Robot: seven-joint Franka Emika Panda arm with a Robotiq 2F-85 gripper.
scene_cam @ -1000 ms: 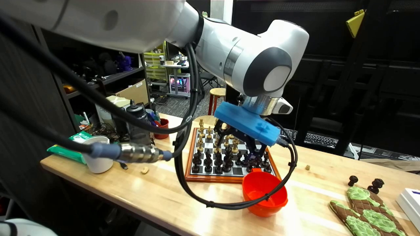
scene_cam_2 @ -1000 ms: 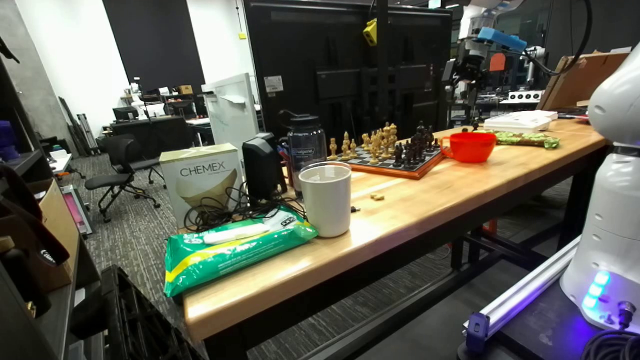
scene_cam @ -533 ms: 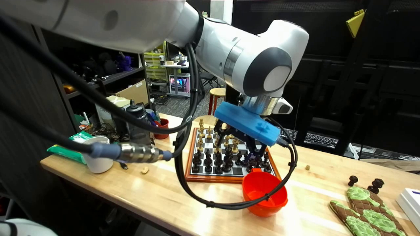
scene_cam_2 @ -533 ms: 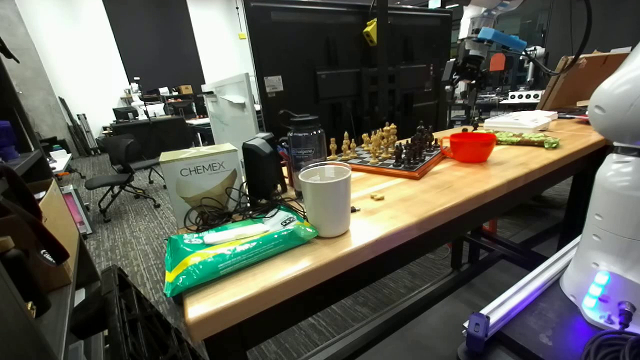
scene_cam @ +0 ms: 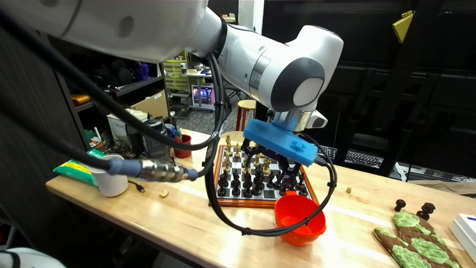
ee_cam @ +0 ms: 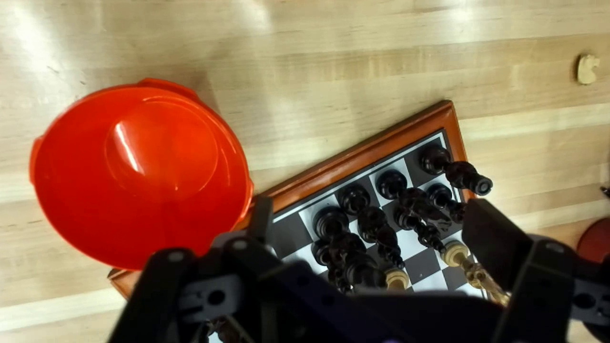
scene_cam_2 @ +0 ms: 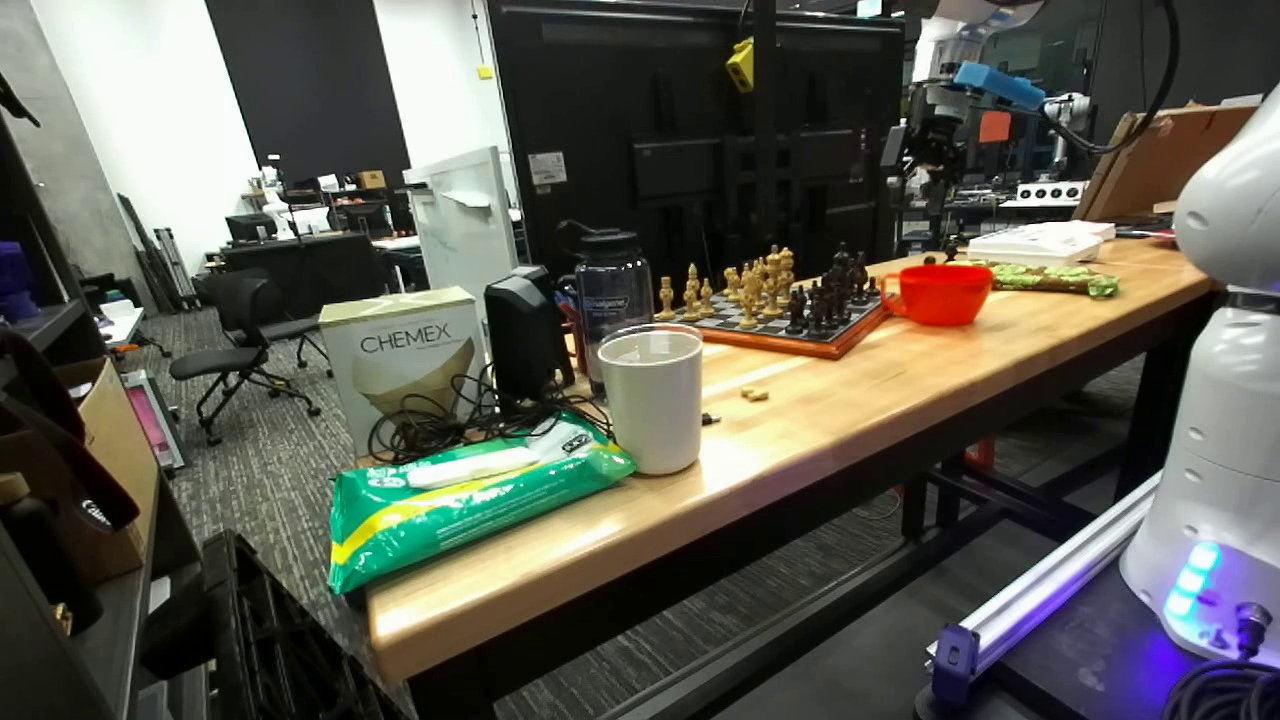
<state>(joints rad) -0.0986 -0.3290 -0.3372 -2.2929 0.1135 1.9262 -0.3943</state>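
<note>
Bowl (scene_cam: 293, 210), red: in an exterior view, towards the near edge of the surface (scene_cam: 186, 216), by the near right corner of the board (scene_cam: 245, 203). Gripper (ee_cam: 376, 224), black: raised near both, jaws apart. Dark pieces (scene_cam: 235, 185): along the board's near edge. Tan pieces (scene_cam: 266, 166): towards its far edge. Cup (scene_cam: 182, 153), red: by the surface's far edge.

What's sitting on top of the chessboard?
Dark pieces and light pieces stand on the chessboard. The open gripper covers part of it in the wrist view, so anything there is hidden in that view.
</note>
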